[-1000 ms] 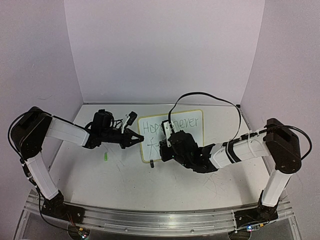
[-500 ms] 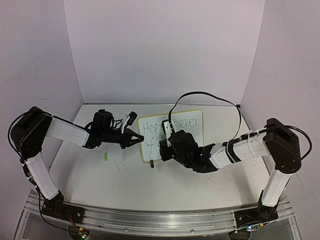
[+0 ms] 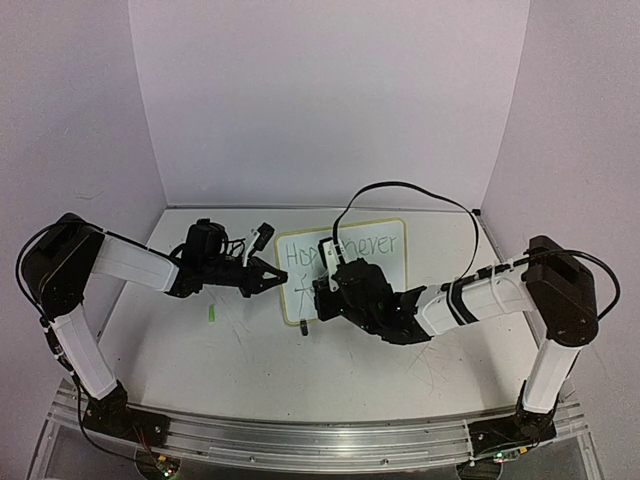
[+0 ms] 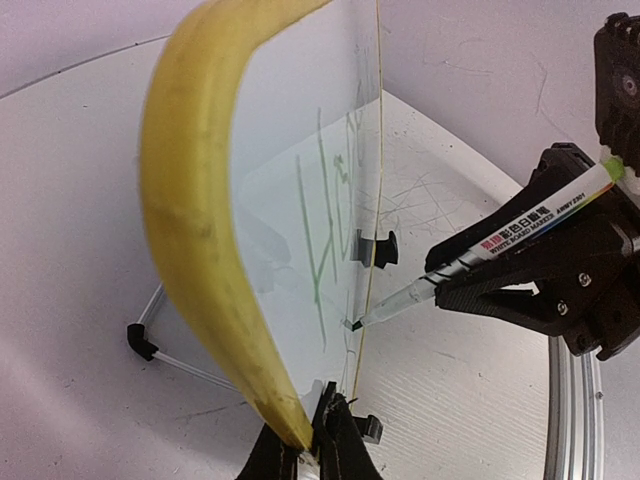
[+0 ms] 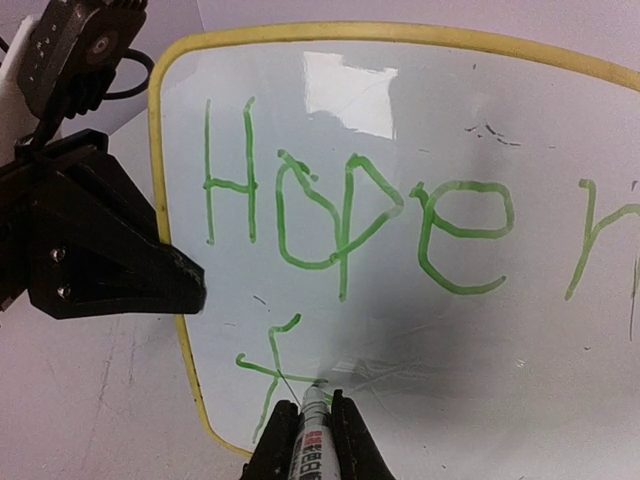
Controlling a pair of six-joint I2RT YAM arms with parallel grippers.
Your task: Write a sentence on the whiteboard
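While my left gripper (image 4: 312, 437) clamps the whiteboard (image 4: 200, 200) rim, right gripper (image 5: 310, 400) pinches marker (image 5: 312, 432) bottom-centre; only right wrist shows sentence (image 5: 350, 215) start "Hope" whole.

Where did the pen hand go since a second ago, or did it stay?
Yes. The right gripper, holding the marker, slid slightly left toward the whiteboard's left edge.
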